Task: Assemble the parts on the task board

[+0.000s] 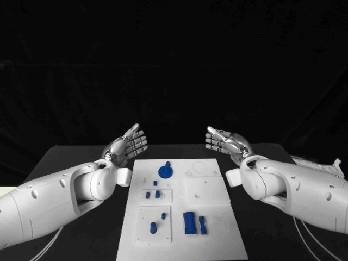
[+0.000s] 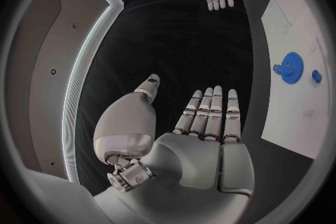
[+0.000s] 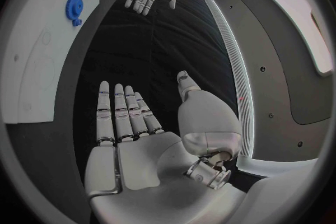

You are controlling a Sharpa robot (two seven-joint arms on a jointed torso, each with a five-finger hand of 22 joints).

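Note:
The white task board [image 1: 209, 201] lies in the middle of the black table. A blue gear [image 1: 166, 172] sits near its far left part, also seen as a blue gear [image 2: 290, 63] and blue gear [image 3: 73, 8] in the wrist views. Small blue pegs [image 1: 152, 194] lie mid-left, two more small blue pieces [image 1: 153, 227] lower left, and two longer blue pieces [image 1: 193, 222] near the front. My left hand [image 1: 128, 144] is raised beyond the board's far left corner, fingers straight and apart, holding nothing. My right hand [image 1: 225, 142] mirrors it at the far right, palm inward, empty.
The black table [image 1: 64, 163] extends to either side of the board. A white object [image 1: 319, 166] lies at the table's right edge behind my right arm. Dark backdrop beyond the table.

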